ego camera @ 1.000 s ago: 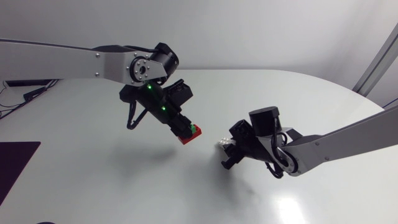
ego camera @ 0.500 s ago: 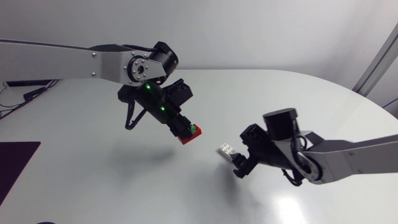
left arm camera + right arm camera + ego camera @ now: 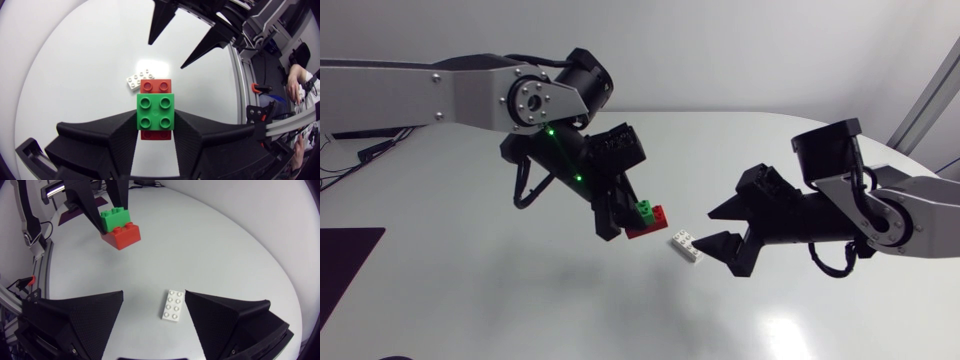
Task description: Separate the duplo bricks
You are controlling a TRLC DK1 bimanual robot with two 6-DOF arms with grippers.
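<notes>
The white table (image 3: 470, 290) carries everything, and both arms come over it from the sides. The left arm (image 3: 440, 95) is the bigger shape in the head view, and the right arm (image 3: 910, 215) faces it from the other side. The left gripper (image 3: 628, 222) is closed: in its own wrist view the two fingers (image 3: 120, 135) press from two sides on the green brick (image 3: 155, 111), so the gripper (image 3: 156, 120) is holding it in the air above the table. The red brick (image 3: 156, 86) is joined under the green one and is longer, so one end of it sticks out ahead of the fingertips. The right gripper (image 3: 715, 238) has its fingers wide apart and grips nothing – in the right wrist view the gripper (image 3: 154, 294) shows a broad gap, and the white brick (image 3: 173, 305) lies flat on the table in this gap, nearer to one finger but, as far as I can see, apart from both. From the left gripper, the white brick (image 3: 139, 78) lies on the table ahead of the fingertips, just past the red end, and the open fingers of the other gripper point toward it from beyond. From the right gripper, the red brick (image 3: 122, 236) with the green brick (image 3: 115, 217) on top hangs ahead – well apart from the white one
</notes>
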